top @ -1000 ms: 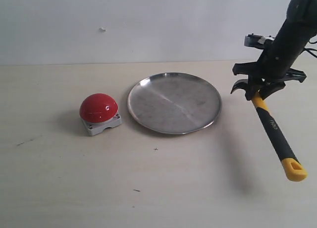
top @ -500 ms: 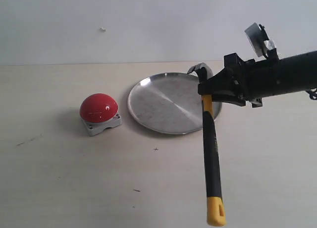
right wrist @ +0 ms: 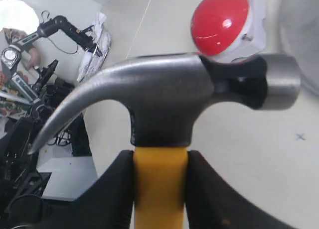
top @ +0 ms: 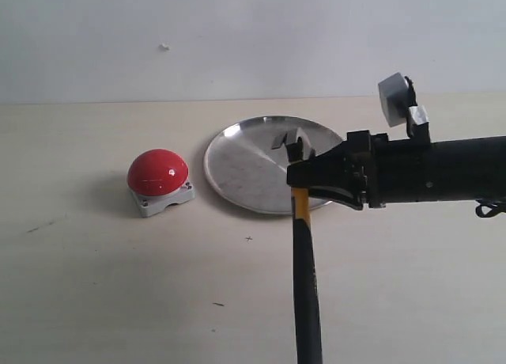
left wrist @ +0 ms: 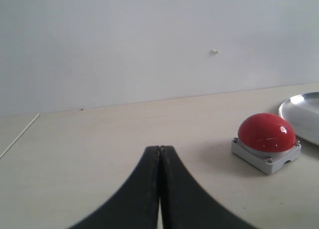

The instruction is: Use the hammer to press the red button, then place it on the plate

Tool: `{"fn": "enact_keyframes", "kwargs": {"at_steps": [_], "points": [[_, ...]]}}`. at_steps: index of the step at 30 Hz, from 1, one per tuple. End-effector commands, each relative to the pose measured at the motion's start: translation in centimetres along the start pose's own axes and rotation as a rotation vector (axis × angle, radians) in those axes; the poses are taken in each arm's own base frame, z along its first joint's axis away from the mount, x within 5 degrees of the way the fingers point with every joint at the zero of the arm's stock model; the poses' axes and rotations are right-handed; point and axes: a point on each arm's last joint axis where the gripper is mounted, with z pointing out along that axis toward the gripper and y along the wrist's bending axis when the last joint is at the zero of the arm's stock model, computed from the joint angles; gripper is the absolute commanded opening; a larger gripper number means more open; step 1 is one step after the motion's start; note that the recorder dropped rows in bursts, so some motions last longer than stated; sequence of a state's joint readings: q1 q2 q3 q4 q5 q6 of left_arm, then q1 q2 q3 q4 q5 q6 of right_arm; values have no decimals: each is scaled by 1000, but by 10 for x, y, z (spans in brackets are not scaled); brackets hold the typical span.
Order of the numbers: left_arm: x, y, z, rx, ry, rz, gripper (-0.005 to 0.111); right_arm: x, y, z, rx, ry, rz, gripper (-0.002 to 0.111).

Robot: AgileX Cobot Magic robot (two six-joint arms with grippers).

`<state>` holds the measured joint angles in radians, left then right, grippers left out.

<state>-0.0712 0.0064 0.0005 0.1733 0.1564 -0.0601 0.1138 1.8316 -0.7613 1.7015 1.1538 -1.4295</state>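
1. Nearest, the hammer (top: 306, 285): long axis close to vertical in the exterior view. Black grip runs down off the lower edge toward the camera, with the yellow neck and dark head at the far, upper end.
2. Pinched at the yellow neck, just under the head, by the right gripper (top: 300, 180). Seen from the right wrist, fingers (right wrist: 117, 189) press flat on both sides of the neck, the head set crosswise beyond them, curved prongs one way and round striking face the other.
3. Head shows over the middle of the plate (top: 245, 162) in the exterior view; touching it or not, cannot tell.
4. Right arm (top: 443, 170): stretched out level from the right edge toward the middle, dark, with a grey block on top near the wrist.
5. Left gripper (left wrist: 160, 150): tips pressed together in a thin seam, well above the table (top: 118, 301), aimed toward the back wall (top: 237, 39).
6. Red button (top: 158, 172): dome up on its grey square base, on the table just left of the plate, not touching it.
7. Plate: flat on the table near the middle, scuffed and shiny, rim raised.
8. Farthest, the plain pale wall.
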Motion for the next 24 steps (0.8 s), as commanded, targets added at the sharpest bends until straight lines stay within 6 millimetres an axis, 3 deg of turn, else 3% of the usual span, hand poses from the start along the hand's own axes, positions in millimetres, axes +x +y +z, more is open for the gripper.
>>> {"fn": "enact_keyframes", "kwargs": {"at_steps": [1,8,24], "points": [[-1,0,-1,-4,-10,4,1,-10,27,15,-118,1,-83,0],[-1,0,-1,-4,-10,4,1,-16,42,35,-126,33,-120,0],[-1,0,-1,-4,-10,4,1,-27,43,37,-81,6,-138,0]]}}
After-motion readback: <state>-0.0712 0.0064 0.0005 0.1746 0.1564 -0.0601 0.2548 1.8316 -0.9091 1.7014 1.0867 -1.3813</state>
